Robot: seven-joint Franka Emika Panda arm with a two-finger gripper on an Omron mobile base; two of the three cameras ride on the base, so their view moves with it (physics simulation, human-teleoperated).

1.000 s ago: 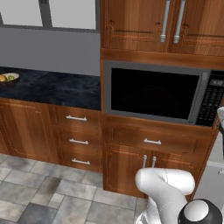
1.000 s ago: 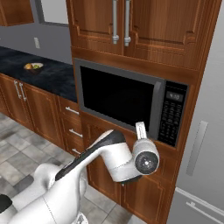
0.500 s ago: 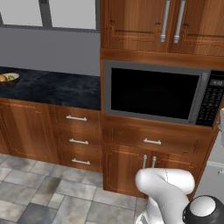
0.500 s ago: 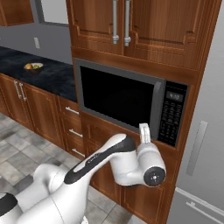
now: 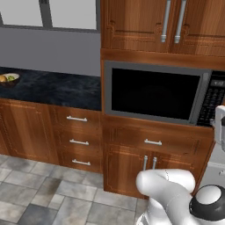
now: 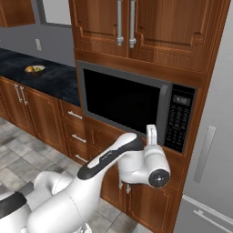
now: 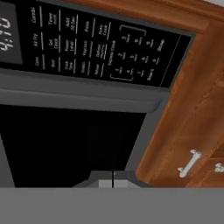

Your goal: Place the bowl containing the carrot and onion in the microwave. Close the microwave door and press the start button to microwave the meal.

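Observation:
The microwave (image 5: 154, 93) (image 6: 129, 101) is built into the wooden cabinets. Its microwave door (image 5: 151, 94) (image 6: 123, 100) (image 7: 65, 140) stands closed, and the black glass hides the inside. The bowl, the carrot and the onion are hidden. My gripper (image 6: 151, 131) (image 5: 219, 121) (image 7: 113, 180) is shut with nothing in it. It points forward, in front of the door's lower right corner, just left of the black keypad panel (image 6: 180, 118) (image 5: 213, 99) (image 7: 96, 43). In the hand view the keypad lies across the top, close ahead.
A small dark bowl of fruit (image 5: 9, 78) (image 6: 34, 69) stands far left on the dark counter (image 5: 52, 90). Wooden cabinets with metal handles (image 7: 189, 162) sit above and below the microwave. A grey refrigerator (image 6: 207, 159) stands to its right. Tiled floor (image 5: 35, 193) lies at the left.
My wrist and forearm have swung right and lower, while the shut gripper has stayed near the door's lower right corner. The microwave door has not moved.

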